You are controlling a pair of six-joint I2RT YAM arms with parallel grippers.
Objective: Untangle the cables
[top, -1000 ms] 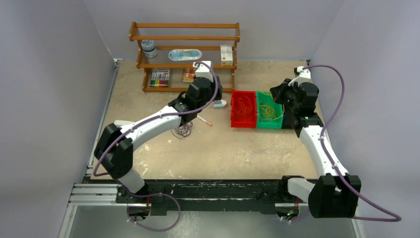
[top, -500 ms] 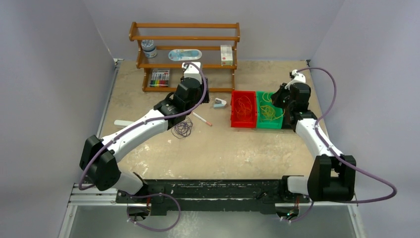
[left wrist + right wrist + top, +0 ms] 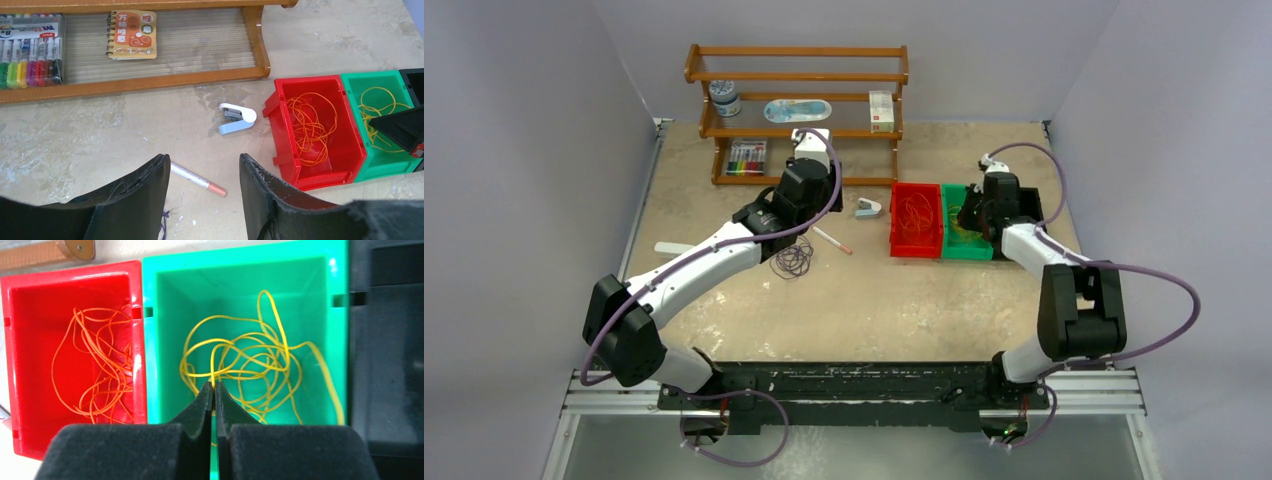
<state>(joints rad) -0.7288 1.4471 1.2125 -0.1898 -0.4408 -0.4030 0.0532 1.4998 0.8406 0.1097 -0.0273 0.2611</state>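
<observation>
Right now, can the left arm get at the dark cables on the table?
Probably yes. The left arm is right by the dark cables, with its jaws open and empty. Nothing lies on them; the pen sits just beside them.

Beige table (image 3: 904, 310) — on it: shelf (image 3: 796, 77), red bin (image 3: 330, 172), green bin (image 3: 380, 162), stapler (image 3: 237, 119), pen (image 3: 195, 179), dark cables (image 3: 793, 260).

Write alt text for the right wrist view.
The right claw, shut, hangs over a green bin of loose yellow cables, one strand running up to its tips. Beside it on the left, a red bin holds orange cables; a black bin shows at the right edge.
</observation>
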